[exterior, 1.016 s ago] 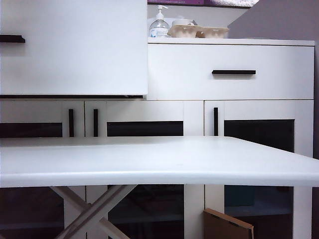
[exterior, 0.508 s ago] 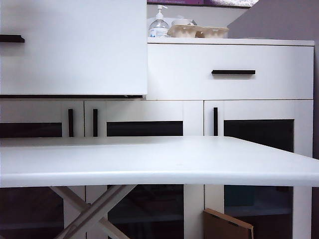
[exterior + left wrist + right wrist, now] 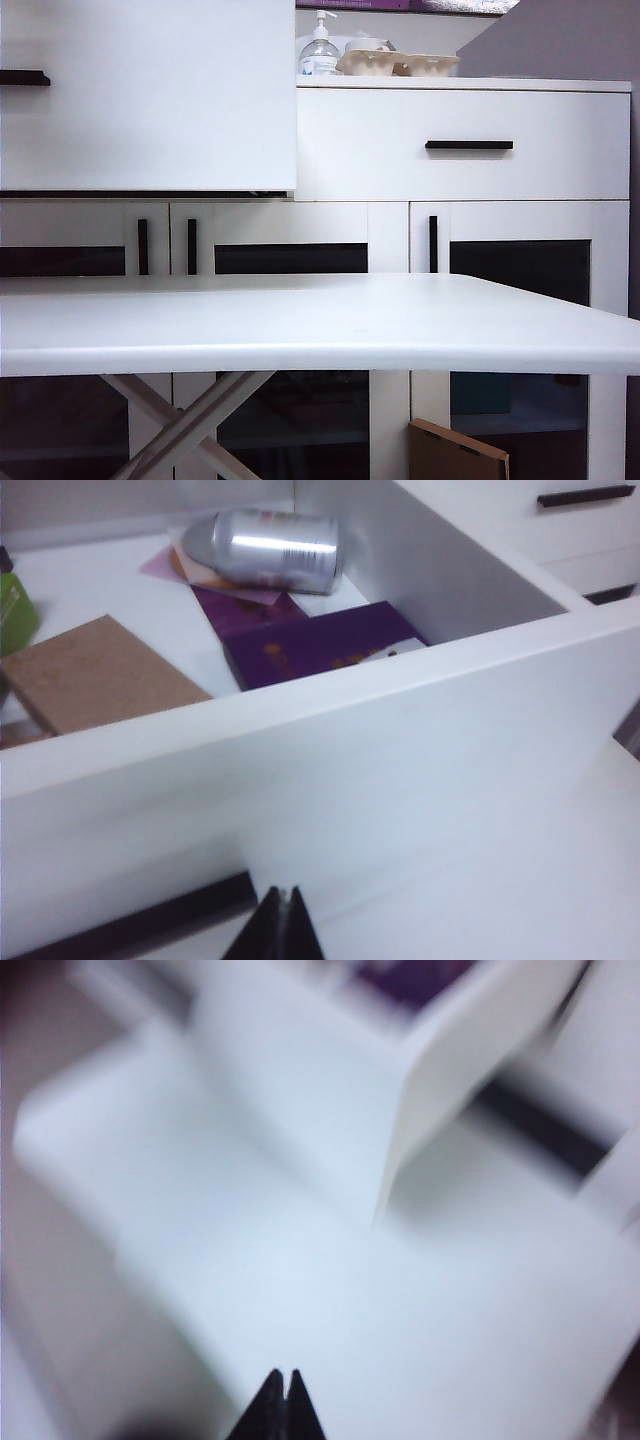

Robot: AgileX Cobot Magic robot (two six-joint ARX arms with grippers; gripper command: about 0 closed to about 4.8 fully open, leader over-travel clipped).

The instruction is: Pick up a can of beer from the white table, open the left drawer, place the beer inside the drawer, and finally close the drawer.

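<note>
With the can of beer [image 3: 268,548] lying inside, the left drawer [image 3: 330,770] looks light and free-sliding, best pushed at its front by the empty, pinched-shut left gripper [image 3: 281,912], right gripper [image 3: 280,1392] likewise closed.

The can of beer [image 3: 268,550] lies on its side inside the left drawer [image 3: 150,110], at the far end of the compartment close to the drawer's right inner wall. It is a small silver aluminium can (its printed side is partly in view, with a barcode showing), resting partly on a pink sheet and purple card.

The left drawer stands pulled out, its wide white flat front looming large at the upper left of the exterior view, with the end of its slim black bar handle at the picture's left edge.

The white table [image 3: 320,330] spreads across the foreground, its thick rounded edge nearest, crossed pale grey legs beneath.
</note>
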